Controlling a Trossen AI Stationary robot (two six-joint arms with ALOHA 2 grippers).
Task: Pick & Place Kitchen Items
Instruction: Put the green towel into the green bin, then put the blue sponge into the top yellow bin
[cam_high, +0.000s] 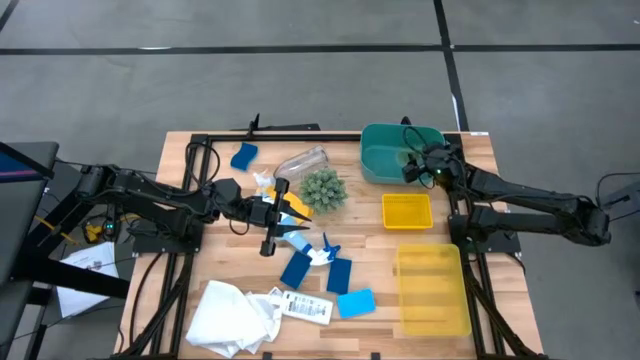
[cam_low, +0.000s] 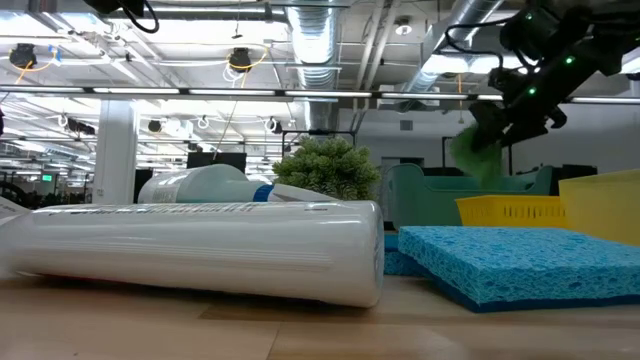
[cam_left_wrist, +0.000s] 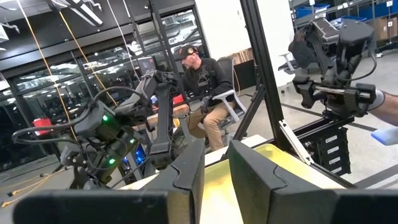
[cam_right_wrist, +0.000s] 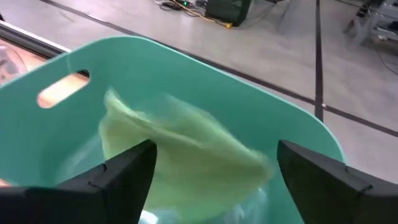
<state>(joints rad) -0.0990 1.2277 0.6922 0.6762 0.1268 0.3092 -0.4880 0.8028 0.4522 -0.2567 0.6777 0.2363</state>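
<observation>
So starting at the left edge of the tabletop (cam_high: 180, 200): the left arm reaches in from that side, and the left gripper (cam_high: 284, 211) sits near the middle, just left of the spiky green plant ball (cam_high: 323, 188). Its jaws are narrow and slightly apart, with nothing in them; in the left wrist view you can see the bigger yellow (cam_left_wrist: 214, 186) bin beyond the two dark fingers.

Near the front left corner lies the white cloth (cam_high: 232, 316), crumpled, with a white labelled tube (cam_high: 306, 307) just beside it on the right. Up toward the back edge there's a blue sponge (cam_high: 243, 155), and right of that the clear cup (cam_high: 301, 160) lying on its side, close to the plant ball.

Around the middle front, the spray bottle's blue trigger (cam_high: 325, 247) shows among three more blue sponges: a dark one (cam_high: 295, 268), another dark one (cam_high: 339, 275), and a lighter one (cam_high: 355, 302) closest to the front edge.

Moving right, a small yellow bin (cam_high: 407, 211) sits mid-table and a bigger yellow bin (cam_high: 431, 288) is by the front right corner.

At the back right corner is the teal bin (cam_high: 385, 152). The right gripper (cam_right_wrist: 211, 163) hangs over it with jaws wide apart, and a green sponge (cam_right_wrist: 180, 155), blurred, is between and below them inside the bin, with nothing gripping it.
</observation>
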